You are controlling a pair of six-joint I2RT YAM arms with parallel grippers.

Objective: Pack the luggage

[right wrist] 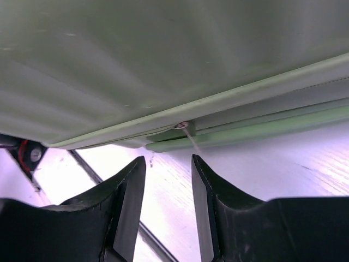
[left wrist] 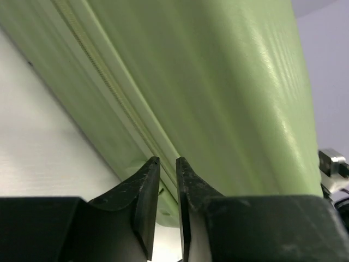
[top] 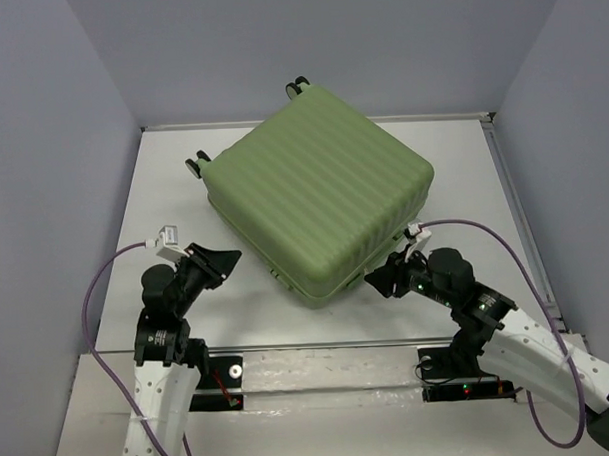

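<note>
One load: pale sage-green ribbed hard-shell suitcase (top: 318,192), closed; rigid, slick, probably heavy.
Hold: near zip seam (left wrist: 117,93) (small metal zipper pull (right wrist: 184,126)).
Left gripper (left wrist: 167,161): fingers barely apart, empty.
Right gripper (right wrist: 168,159): fingers apart, empty.

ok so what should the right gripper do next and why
Probably ease the right gripper forward and close on the zipper pull: the luggage lies shut, the pull hangs from the seam just ahead of the gripper's open fingers, and nothing sits between them yet.
</note>
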